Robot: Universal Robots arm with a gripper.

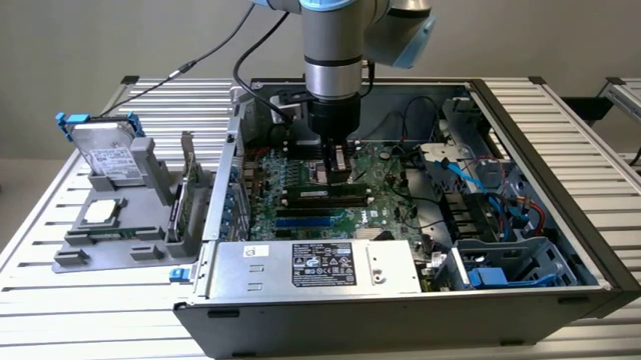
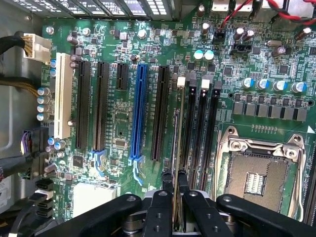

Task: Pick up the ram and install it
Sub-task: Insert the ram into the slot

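Observation:
My gripper (image 2: 175, 174) is shut on the ram (image 2: 176, 143), a thin stick seen edge-on between the two black fingers (image 2: 168, 180). The ram hangs upright just above the row of long black memory slots (image 2: 200, 133), roughly in line with the slot nearest the black expansion slots. I cannot tell whether it touches the slot. In the exterior view the gripper (image 1: 338, 176) points straight down over the middle of the motherboard (image 1: 391, 187) inside the open computer case (image 1: 561, 150).
A CPU socket (image 2: 256, 173) lies beside the memory slots, and a blue expansion slot (image 2: 139, 108) and a white slot (image 2: 61, 96) lie on the other side. A power supply (image 1: 320, 262) is at the case front. A grey fixture (image 1: 110, 240) at the exterior view's left holds a hard drive (image 1: 108, 154) and a green card (image 1: 185, 187).

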